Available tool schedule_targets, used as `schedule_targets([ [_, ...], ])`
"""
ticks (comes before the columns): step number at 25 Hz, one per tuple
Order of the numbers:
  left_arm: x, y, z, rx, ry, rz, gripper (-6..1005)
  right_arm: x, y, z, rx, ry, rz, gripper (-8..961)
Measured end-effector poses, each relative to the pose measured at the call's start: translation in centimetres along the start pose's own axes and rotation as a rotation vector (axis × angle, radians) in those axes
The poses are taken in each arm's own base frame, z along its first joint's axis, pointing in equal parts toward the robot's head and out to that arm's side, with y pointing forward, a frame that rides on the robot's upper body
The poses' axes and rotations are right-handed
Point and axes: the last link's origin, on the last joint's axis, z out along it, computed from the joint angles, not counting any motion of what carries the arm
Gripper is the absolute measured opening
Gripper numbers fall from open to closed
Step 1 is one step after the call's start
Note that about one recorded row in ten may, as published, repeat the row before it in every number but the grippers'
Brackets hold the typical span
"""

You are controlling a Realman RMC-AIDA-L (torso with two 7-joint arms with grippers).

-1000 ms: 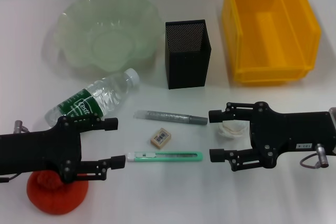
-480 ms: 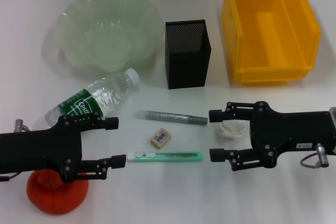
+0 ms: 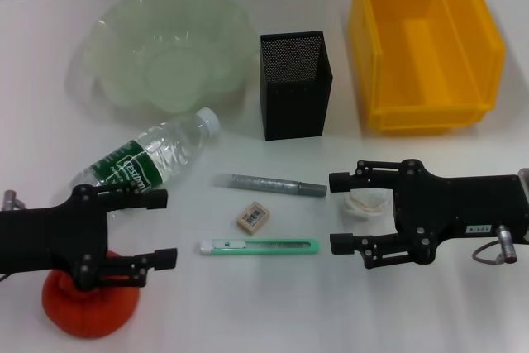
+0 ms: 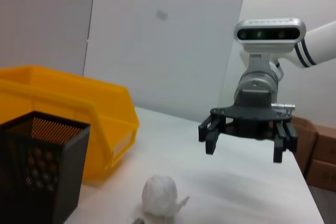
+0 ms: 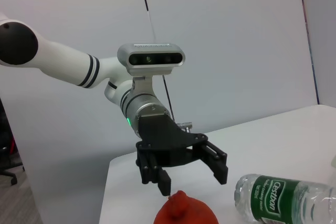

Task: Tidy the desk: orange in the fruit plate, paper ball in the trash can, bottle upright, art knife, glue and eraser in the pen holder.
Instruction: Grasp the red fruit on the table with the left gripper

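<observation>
Left claw (image 3: 161,228) retreated over one orange (image 3: 89,307); fingers spread.

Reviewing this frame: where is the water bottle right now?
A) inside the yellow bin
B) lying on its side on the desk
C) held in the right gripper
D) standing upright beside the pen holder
B: the water bottle lies on its side on the desk, between the green fruit plate and the left gripper, untouched by either gripper.

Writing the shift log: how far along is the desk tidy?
Nothing is done. The left hand, open, hovers over the orange. The right hand is open by the paper ball. The bottle lies flat; knife, glue, eraser remain on the desk.
</observation>
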Motion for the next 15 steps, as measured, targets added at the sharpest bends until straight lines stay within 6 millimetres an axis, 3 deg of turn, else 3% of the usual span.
schedule_targets([
  [8,-1.1,0.5,-3.3,0.03,-0.067,-0.019,751,-0.1,-0.1,0.0,0.006,-0.007,0.003,782],
  [15,-1.8,0.6,-4.9,0.076,-0.122,-0.02,740,-0.2,-0.3,0.1,0.011,-0.004,0.0,777],
])
